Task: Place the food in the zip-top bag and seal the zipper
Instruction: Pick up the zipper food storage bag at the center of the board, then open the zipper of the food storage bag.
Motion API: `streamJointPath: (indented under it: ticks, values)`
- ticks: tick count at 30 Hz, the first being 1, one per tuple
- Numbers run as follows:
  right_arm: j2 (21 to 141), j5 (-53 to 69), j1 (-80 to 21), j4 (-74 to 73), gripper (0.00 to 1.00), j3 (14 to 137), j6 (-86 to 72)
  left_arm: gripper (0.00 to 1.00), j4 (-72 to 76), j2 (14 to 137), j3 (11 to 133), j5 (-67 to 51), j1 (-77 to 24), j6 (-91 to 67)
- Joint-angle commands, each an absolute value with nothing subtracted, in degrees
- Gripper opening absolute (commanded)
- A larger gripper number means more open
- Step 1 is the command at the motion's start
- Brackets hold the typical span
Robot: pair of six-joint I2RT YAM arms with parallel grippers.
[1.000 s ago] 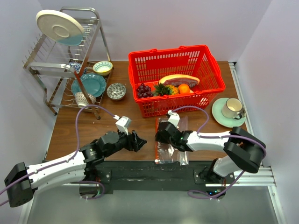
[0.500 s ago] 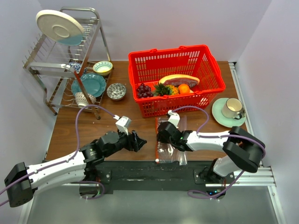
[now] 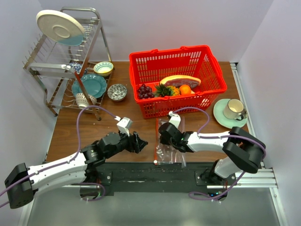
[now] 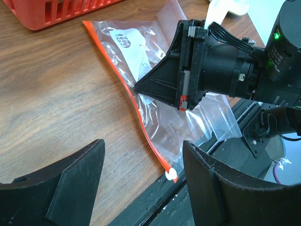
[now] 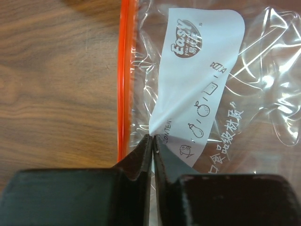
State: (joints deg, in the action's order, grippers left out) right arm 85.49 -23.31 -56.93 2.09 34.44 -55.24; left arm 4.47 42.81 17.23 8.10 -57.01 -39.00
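The clear zip-top bag point(image 3: 173, 153) lies on the wooden table near the front edge, below the basket. Its red-orange zipper point(image 3: 156, 127) runs along its left edge and ends at a white slider point(image 4: 171, 175). My right gripper point(image 3: 162, 136) is shut on the bag's film just beside the zipper point(image 5: 124, 80) and the white label point(image 5: 200, 89). My left gripper point(image 3: 144, 141) is open and empty, just left of the bag, its fingers point(image 4: 75, 183) framing the slider end. The purple grapes point(image 3: 144, 90) and pineapple point(image 3: 165, 90) lie in the red basket.
The red mesh basket point(image 3: 141, 59) stands behind the bag and also holds a pink slice and an orange. A dish rack point(image 3: 61, 70) with plates, bowls point(image 3: 116, 92) and a cup is at back left. A cup on a saucer point(image 3: 233, 110) is at right.
My right gripper has lowered slightly and closed on the bag's film. The bag's near end is about where it was and the white slider still shows. The left arm has barely moved.
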Motion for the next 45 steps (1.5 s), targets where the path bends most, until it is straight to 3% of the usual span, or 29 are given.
streamJointPath:
  ticks: [1, 17, 22, 28, 35, 45]
  values:
    - [86.8, -21.3, -57.0, -2.2, 0.0, 33.3, -54.7, 0.72, 8.4, 43.6, 17.3, 7.6, -56.8, -39.4]
    - [83.5, -20.0, -57.0, -0.3, 0.0, 30.1, -54.8, 0.72, 21.8, 60.3, 14.6, 2.7, -56.9, -41.7]
    - [76.0, -18.5, -57.0, 4.0, 0.0, 26.9, -54.7, 0.71, 26.0, 65.0, 15.0, 2.8, -56.9, -42.3]
    - [60.2, -18.9, -57.0, 3.3, 0.0, 23.5, -52.1, 0.71, 23.4, 58.9, 15.4, 4.7, -56.9, -42.2]
    - [43.7, -15.4, -57.0, 2.3, 0.0, 21.4, -50.1, 0.73, 14.3, 43.4, 16.3, 4.7, -56.8, -40.3]
    - [35.5, -0.3, -57.0, 8.6, 0.0, 24.0, -50.2, 0.77, 12.9, 33.6, 20.3, 0.4, -56.9, -40.2]
